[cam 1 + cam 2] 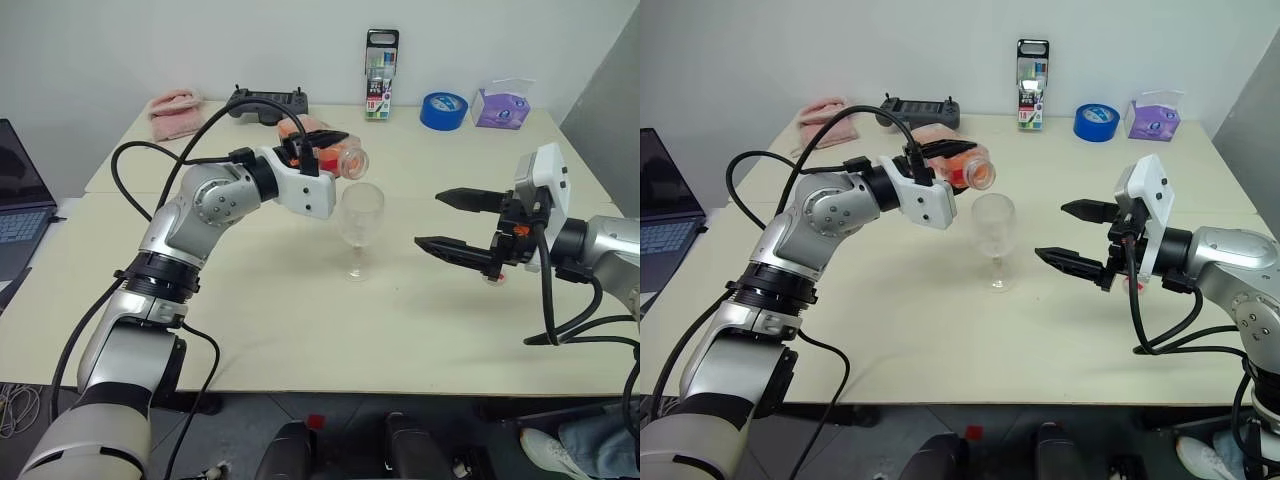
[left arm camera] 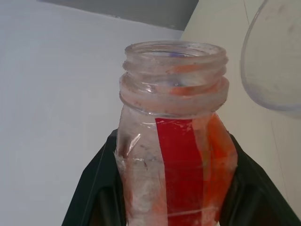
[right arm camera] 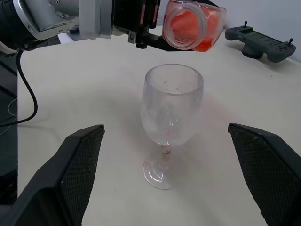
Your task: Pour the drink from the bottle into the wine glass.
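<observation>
Right end effector (image 1: 462, 224) spread wide, empty, near the wine glass (image 1: 359, 218).
Left end effector (image 1: 322, 157) clamps the uncapped bottle (image 1: 335, 160) tilted mouth-first above the rim, likely to pour.

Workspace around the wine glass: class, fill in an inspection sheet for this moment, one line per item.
Surface: pale table, bare near the front edge.
Job's things: bottle, uncapped, tipped with its mouth above the wine glass; drink inside the bottle; glass upright, no liquid seen.
Clutter: pink cloth, black controller, marker pack, blue tape roll, purple tissue pack.
Grippers: left gripper shut on bottle; right gripper open, beside the glass.
Cables: black cables along both arms.
Surroundings: laptop, white wall.
</observation>
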### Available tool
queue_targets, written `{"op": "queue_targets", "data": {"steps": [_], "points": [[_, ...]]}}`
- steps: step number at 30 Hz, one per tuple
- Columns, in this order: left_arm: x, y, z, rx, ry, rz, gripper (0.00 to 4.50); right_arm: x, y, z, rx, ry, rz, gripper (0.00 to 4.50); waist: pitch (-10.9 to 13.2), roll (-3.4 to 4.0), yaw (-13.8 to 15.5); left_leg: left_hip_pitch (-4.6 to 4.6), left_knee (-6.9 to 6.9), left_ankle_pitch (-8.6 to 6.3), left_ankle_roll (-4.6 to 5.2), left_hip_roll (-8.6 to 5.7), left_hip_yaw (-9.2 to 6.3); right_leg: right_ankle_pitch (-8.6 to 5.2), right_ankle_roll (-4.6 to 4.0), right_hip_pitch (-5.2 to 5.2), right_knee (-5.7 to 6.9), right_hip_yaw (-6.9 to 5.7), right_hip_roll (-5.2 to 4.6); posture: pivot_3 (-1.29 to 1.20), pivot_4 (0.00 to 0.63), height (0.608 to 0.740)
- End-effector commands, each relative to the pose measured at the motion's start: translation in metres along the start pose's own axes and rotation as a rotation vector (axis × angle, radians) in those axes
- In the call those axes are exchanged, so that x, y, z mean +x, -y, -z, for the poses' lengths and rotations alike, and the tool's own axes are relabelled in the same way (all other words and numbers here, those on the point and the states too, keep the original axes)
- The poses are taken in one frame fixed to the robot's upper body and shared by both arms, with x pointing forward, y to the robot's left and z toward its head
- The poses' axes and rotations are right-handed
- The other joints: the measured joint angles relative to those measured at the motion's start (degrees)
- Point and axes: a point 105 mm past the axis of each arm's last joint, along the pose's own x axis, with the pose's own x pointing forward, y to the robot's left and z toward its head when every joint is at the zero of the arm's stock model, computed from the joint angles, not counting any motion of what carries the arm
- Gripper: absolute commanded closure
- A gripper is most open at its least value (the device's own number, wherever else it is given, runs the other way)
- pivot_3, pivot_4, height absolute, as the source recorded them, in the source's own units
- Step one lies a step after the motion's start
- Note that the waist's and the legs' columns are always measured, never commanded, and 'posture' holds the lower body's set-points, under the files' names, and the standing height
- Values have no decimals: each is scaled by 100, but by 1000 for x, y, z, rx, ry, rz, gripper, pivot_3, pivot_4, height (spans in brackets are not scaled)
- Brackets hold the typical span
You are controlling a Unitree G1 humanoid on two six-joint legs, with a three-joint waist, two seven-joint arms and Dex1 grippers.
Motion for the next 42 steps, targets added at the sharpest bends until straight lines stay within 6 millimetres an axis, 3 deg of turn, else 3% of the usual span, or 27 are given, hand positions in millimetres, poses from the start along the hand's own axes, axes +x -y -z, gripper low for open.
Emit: {"op": "queue_targets", "data": {"steps": [1, 21, 42], "points": [[0, -22, -7, 74, 28, -51, 2676, -2, -4, -13, -61, 33, -6, 0, 0, 0, 0, 0, 0, 0, 0, 0, 0, 0, 0, 0, 0, 0, 0, 0, 150, 740], [-2, -20, 4, 155, 1, -18, 2676, 0, -3, -13, -74, 36, -8, 0, 0, 0, 0, 0, 1, 0, 0, -1, 0, 0, 0, 0, 2, 0, 0, 0, 150, 740], [0, -25, 3, 207, 34, 5, 2679, 2, -1, -10, -79, 30, 1, 0, 0, 0, -2, 0, 3, 0, 1, -3, 1, 1, 1, 0, 6, -1, 0, 0, 150, 740]]}}
